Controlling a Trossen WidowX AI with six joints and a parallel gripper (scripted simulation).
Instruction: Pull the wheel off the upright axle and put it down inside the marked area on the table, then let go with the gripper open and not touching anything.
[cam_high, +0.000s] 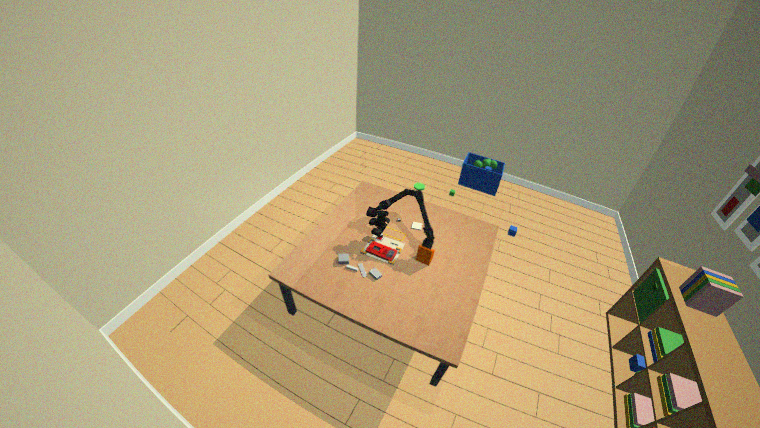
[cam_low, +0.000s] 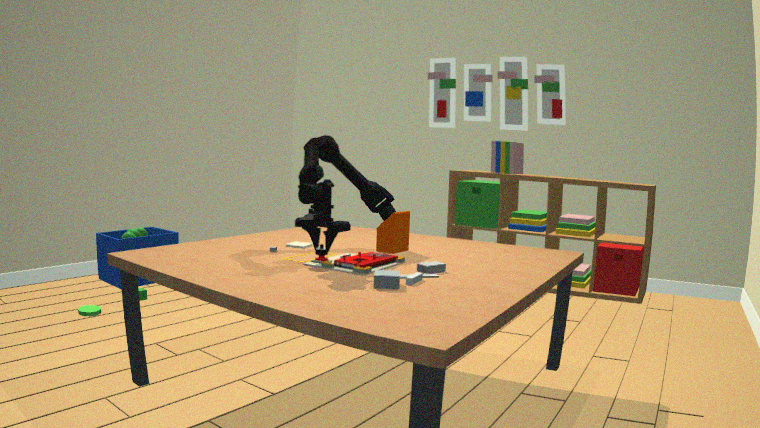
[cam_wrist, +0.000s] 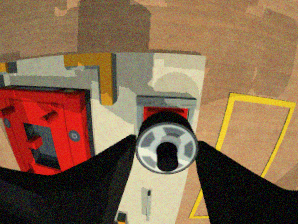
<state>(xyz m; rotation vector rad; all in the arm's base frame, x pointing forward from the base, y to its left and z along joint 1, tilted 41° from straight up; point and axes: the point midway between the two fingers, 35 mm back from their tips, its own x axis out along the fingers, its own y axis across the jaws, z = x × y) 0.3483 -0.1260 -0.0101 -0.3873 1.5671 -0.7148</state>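
Observation:
The wheel (cam_wrist: 151, 148) has a black tyre and a light grey spoked face. It sits around the black upright axle (cam_wrist: 167, 159), above a small red base (cam_wrist: 181, 111) (cam_low: 321, 258) on the white board (cam_wrist: 187, 67). My gripper (cam_wrist: 166, 144) (cam_low: 321, 251) (cam_high: 378, 234) points down, with one fingertip against each side of the wheel, and is shut on it. The marked area is a yellow outline (cam_wrist: 262, 100) on the table, just right of the board in the wrist view. The top and exterior views hardly show the wheel between the fingers.
A red panel (cam_wrist: 61, 145) (cam_low: 366, 259) (cam_high: 380, 250) with raised pegs lies beside the wheel. Yellow corner brackets (cam_wrist: 108, 80) stand on the board. Several grey blocks, one of them here (cam_low: 386, 279), lie beyond the panel. A white tile (cam_high: 416, 225) (cam_low: 298, 245) and a small grey cube (cam_low: 273, 249) lie elsewhere on the table.

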